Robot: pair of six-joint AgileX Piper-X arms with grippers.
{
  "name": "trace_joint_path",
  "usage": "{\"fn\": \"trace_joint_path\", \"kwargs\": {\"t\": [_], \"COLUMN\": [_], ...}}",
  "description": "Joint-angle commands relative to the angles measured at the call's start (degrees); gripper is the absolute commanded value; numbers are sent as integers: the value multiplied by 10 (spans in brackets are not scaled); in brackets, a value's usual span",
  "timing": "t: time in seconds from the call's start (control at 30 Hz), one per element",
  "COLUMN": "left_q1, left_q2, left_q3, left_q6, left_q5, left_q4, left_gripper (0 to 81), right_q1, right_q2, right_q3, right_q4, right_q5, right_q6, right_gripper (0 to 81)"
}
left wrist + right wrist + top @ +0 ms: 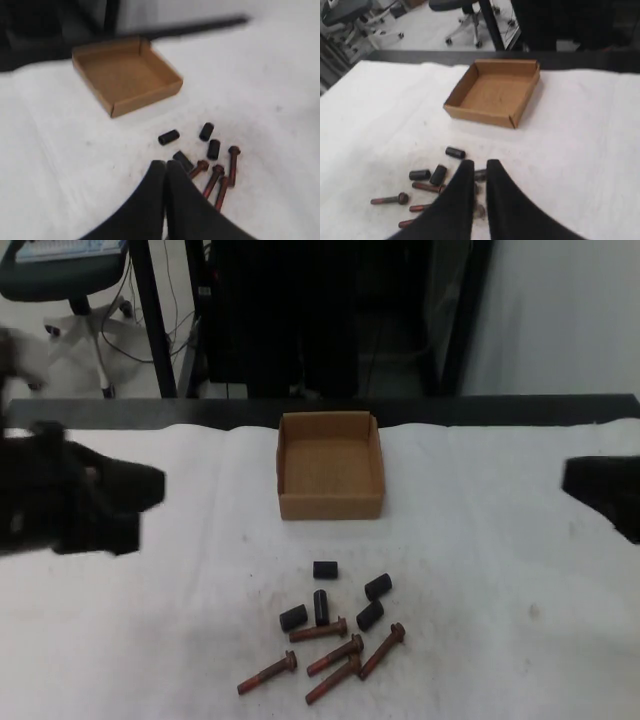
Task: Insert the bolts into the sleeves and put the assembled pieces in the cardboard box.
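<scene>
Where bolts [318,631] lie beside sleeves [325,569], the cardboard box [330,507] stands apart.

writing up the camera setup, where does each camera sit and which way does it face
high view: behind the arms, facing forward and down on the cardboard box, sleeves and bolts; left arm, right arm at the edges.
left wrist view: on that wrist, looking past the left gripper at parts and box.
right wrist view: likewise, past the right gripper.
shared: all three see box, sleeves, bolts.
</scene>
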Motion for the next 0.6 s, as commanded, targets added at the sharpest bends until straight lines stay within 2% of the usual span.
{"fn": "trace_joint_path", "kwargs": {"t": [0.0, 0.13, 0.23, 0.3, 0.4, 0.47, 0.5, 0.57], "left_q1": [-38, -103, -147, -177, -206, -222, -227, -242], "left_q2": [78, 151, 193, 218, 253, 274, 282, 294], "left_q3": [-110, -144, -144, -144, -148, -156, -160, -173], "left_q6": [114, 163, 172, 172, 151, 148, 148, 154], "left_q5": [-72, -84, -51, -29, -27, -37, -56, -123], "left_q4": [190, 181, 164, 150, 128, 129, 132, 158], "left_gripper": [3, 3, 6, 47, 193, 341, 409, 489], "right_q1": [12, 58, 89, 106, 114, 112, 109, 102], "right_q2": [48, 121, 160, 175, 176, 171, 167, 164], "right_q3": [-43, -74, -77, -77, -79, -83, -85, -91], "right_q4": [27, 31, 45, 55, 55, 55, 54, 54], "right_q5": [-7, -2, -1, 11, 35, 37, 44, 49], "right_q6": [-44, -83, -88, -88, -88, -88, -88, -88], "right_gripper": [97, 97, 108, 145, 232, 284, 305, 320]}}
